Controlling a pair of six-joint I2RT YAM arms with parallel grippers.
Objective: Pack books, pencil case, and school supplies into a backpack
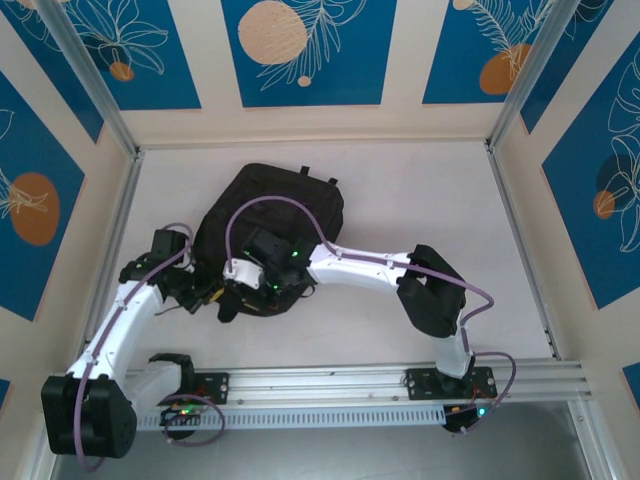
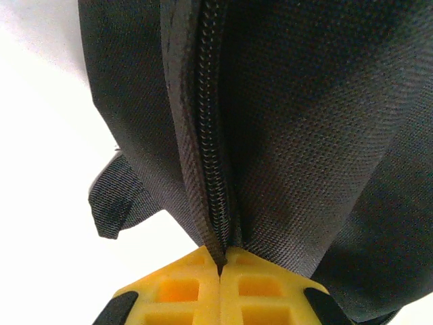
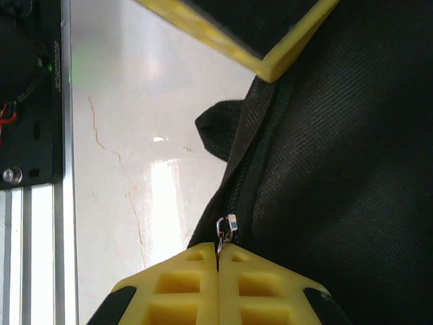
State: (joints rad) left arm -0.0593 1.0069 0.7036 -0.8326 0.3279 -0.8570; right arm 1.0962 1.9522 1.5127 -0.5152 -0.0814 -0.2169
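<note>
- Two pincers grip the large soft black fabric backpack (image 1: 300,195), which lies mid-left on the white bench (image 1: 430,200).
- The left pincer (image 2: 220,263) is closed on its zip seam (image 2: 213,169).
- The right pincer (image 3: 218,254) is closed on the small metal zip pull (image 3: 226,225).

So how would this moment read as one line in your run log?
backpack: lying on table | left tool: shut on zipper | right tool: shut on zipper pull

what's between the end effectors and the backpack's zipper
Nothing visible. The left end effector is shut on the backpack along its zipper, and the right end effector is shut on the metal pull.
</note>
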